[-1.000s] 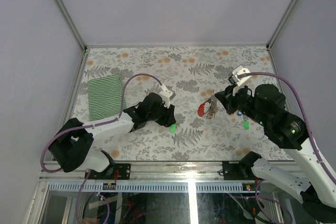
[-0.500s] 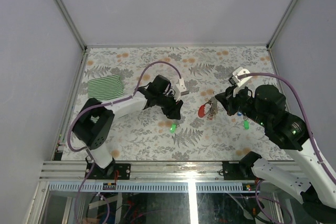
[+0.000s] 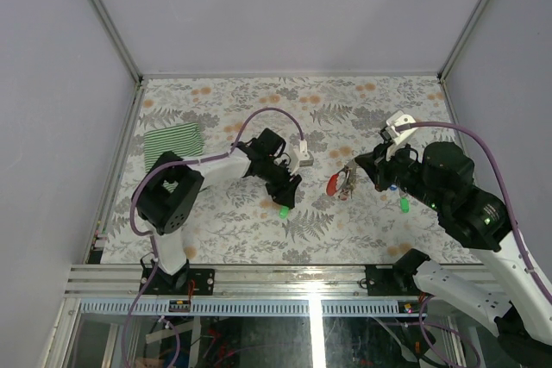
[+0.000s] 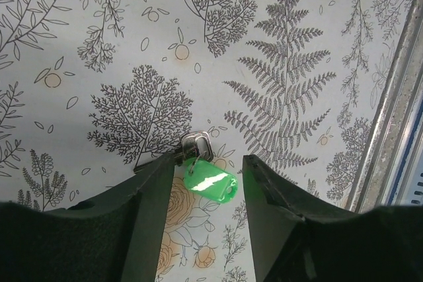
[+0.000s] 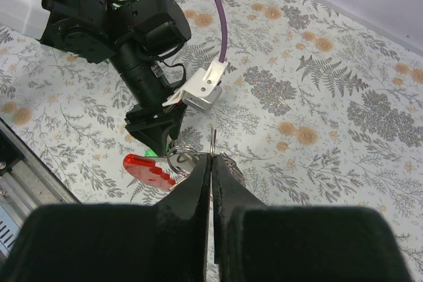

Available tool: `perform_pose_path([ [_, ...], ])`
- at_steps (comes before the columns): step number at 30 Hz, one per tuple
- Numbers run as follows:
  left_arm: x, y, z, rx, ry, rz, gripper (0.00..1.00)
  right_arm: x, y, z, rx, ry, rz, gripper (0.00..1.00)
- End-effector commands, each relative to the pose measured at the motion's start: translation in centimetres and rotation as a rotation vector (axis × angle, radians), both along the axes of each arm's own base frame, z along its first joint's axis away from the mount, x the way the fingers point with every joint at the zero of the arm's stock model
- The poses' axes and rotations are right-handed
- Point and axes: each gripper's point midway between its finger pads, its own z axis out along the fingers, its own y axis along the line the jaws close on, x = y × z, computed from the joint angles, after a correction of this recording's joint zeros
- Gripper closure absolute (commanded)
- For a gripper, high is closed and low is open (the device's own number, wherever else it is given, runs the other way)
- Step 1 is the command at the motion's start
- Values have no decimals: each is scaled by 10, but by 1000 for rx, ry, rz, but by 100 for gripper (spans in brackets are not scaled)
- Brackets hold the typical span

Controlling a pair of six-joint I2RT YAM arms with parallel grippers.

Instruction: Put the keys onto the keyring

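Left gripper lowered, now straddling green key

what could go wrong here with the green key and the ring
1. The green key lies flat on the table inside the open left claw; closing may skid or flip it rather than pinch it.
2. The right claw pinches only a thin wire of the keyring; it may twist or slip when loaded.

The left tool points down, jaws spread; the right tool has jaws pressed together.
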Motion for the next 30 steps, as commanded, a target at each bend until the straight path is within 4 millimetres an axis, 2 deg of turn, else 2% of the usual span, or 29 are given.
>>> perform_pose_path([
  [1,4,-5,5,-24,-4,-26,52,0,3,27,62,-61,11,100],
  [20,2,2,-14,32,18,-5,53,-1,4,26,63,-61,21,100],
  [26,1,3,-16,39,24,-2,64,-2,3,27,63,-64,17,99],
  [30,1,2,-10,26,22,3,81,-2,3,26,64,-63,18,99],
])
